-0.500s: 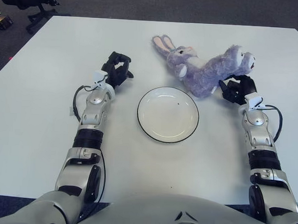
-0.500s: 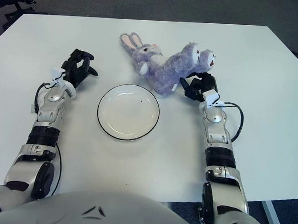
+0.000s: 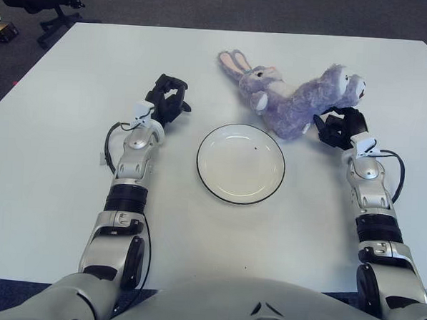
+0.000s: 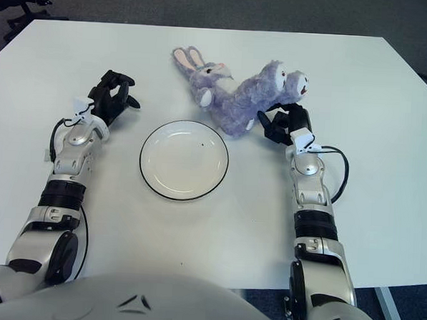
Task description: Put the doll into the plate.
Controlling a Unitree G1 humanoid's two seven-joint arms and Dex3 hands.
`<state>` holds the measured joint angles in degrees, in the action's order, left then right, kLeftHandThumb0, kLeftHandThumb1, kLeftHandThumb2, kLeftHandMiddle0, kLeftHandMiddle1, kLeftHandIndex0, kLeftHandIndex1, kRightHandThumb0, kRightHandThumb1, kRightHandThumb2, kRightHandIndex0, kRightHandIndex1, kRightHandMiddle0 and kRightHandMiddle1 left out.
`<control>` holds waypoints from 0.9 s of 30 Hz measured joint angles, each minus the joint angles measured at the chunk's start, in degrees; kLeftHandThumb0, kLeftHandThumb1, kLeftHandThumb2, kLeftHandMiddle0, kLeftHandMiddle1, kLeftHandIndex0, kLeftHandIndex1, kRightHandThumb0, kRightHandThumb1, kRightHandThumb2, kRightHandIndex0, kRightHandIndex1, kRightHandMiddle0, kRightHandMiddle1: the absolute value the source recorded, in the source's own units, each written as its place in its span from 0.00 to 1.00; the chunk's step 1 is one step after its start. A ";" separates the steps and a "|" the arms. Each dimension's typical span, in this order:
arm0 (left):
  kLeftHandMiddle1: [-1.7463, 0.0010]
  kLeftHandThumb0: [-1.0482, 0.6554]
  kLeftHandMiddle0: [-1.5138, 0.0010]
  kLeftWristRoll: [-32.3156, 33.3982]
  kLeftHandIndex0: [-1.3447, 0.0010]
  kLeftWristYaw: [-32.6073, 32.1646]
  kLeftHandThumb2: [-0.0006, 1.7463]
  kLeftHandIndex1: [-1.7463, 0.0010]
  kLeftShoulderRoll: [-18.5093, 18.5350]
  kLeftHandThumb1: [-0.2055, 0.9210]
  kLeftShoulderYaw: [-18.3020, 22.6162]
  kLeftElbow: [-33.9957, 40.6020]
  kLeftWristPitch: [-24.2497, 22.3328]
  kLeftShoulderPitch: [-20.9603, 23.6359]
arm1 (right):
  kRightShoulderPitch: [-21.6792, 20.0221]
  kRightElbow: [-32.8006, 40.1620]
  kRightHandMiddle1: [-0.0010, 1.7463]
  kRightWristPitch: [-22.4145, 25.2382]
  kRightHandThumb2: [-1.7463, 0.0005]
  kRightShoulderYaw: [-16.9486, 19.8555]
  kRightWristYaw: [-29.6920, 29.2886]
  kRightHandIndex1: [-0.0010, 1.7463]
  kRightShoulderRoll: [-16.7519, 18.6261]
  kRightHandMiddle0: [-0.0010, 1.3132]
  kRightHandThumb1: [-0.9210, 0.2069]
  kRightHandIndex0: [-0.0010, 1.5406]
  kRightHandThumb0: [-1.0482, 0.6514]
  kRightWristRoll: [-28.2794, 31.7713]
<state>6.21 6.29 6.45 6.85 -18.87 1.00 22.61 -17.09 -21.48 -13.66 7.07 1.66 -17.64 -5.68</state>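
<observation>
Writing or labels cannot be made out on anything in either view. Right hand (image 3: 339, 128) shows at the right of centre, its dark fingers (image 4: 276, 125) curled in against the lower end of the doll (image 3: 292, 97), pressing the plush near its feet; whether they fully clasp it cannot be told. The doll, a purple rabbit with long pink-lined ears, lies on its side on the white counter (image 3: 54, 187) in the upper middle of the frame, head toward the upper left, feet toward the right. It lies just above and right of the plate (image 3: 240, 163), outside the rim. The plate, white with a dark edge, sits at the centre of the frame. Left hand (image 3: 166, 100) shows left of the plate, fingers loosely curled and holding nothing.
</observation>
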 measured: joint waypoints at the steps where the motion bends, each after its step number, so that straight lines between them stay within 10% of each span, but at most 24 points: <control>1: 0.00 0.41 0.63 0.00 0.84 0.00 0.29 0.00 0.00 1.00 0.00 0.00 0.00 0.00 | 0.00 0.00 0.92 0.00 0.61 0.00 0.00 1.00 0.00 0.34 0.19 0.59 0.39 0.00; 27: 0.01 0.41 0.63 -0.06 0.81 -0.02 0.27 0.03 0.00 1.00 0.00 -0.40 0.68 0.00 | 0.00 0.00 0.92 0.00 0.60 -0.01 0.00 1.00 -0.04 0.34 0.19 0.59 0.39 -0.38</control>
<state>6.14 6.26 6.45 6.85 -19.27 1.68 22.61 -17.09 -21.47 -13.66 7.06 1.67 -17.68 -6.06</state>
